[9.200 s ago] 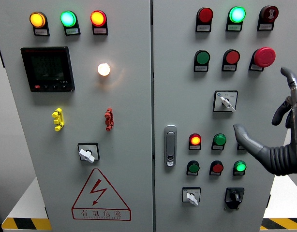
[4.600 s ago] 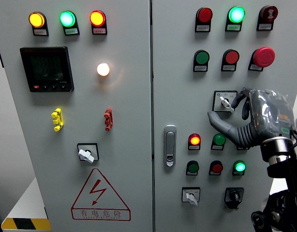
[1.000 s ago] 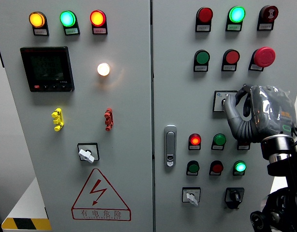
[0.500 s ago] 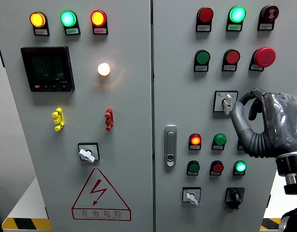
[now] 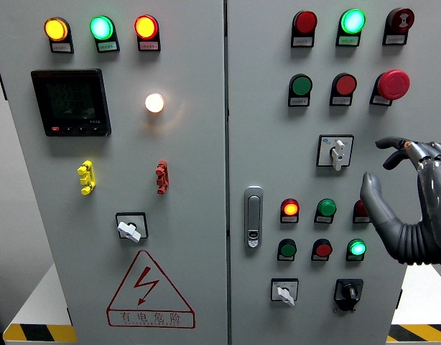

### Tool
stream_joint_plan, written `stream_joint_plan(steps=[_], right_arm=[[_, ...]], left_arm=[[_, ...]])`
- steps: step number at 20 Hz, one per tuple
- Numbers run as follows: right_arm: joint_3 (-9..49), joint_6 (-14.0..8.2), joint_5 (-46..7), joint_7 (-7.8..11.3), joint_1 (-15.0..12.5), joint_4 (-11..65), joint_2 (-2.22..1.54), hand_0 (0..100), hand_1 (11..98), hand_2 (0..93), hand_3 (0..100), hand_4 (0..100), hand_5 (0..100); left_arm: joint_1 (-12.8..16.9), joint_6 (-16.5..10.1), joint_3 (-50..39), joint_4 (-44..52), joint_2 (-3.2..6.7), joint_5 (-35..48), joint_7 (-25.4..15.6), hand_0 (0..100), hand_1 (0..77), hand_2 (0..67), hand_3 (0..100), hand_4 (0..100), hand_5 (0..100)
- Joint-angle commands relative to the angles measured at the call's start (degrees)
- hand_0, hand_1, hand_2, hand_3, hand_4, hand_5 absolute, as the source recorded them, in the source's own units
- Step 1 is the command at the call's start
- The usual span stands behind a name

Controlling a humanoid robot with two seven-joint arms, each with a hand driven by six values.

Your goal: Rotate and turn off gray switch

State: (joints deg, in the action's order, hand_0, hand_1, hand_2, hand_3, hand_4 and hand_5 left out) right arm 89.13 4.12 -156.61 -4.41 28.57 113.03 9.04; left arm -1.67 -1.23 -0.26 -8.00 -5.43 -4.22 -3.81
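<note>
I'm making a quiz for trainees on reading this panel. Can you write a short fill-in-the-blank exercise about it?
1. The gray switch near the right hand has its handle pointing straight ____.
2. The right hand's fingers are ____ and hold nothing.
3. The warning triangle sits on the ____ door.
4. The lamp right of the door handle glows ____.

Missing words: down; open; left; red

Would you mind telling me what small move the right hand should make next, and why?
Probably a further retreat to the right, away from the panel. The gray switch has its lever pointing straight down, unlike the two tilted levers lower down, which suggests it is turned. The right hand is open beside it, holding nothing and not touching it.
</note>
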Motion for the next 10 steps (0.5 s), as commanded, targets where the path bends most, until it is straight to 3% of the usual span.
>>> stream_joint_plan(steps=[1,3,10], right_arm=[[1.5,0.0,-1.0,2.55,-1.9,2.1,0.01,62,38.4,21.9,26,13,34],[2.3,0.0,-1.6,5.01,-3.2,3.3,-0.08,61,39.5,19.1,23,13,30],[2.6,0.0,-2.1,5.38,-4.8,5.9,-0.08,59,41.5,15.0,18,12,25]], left_arm=[[0.0,0.0,0.0,0.0,-0.02,0.0,-0.1,0,0.0,13.2,18,10,12],[0.0,0.0,0.0,0.0,-0.02,0.0,0.0,0,0.0,13.2,18,10,12],[0.0,0.0,0.0,0.0,-0.02,0.0,0.0,0,0.0,13.2,18,10,12]])
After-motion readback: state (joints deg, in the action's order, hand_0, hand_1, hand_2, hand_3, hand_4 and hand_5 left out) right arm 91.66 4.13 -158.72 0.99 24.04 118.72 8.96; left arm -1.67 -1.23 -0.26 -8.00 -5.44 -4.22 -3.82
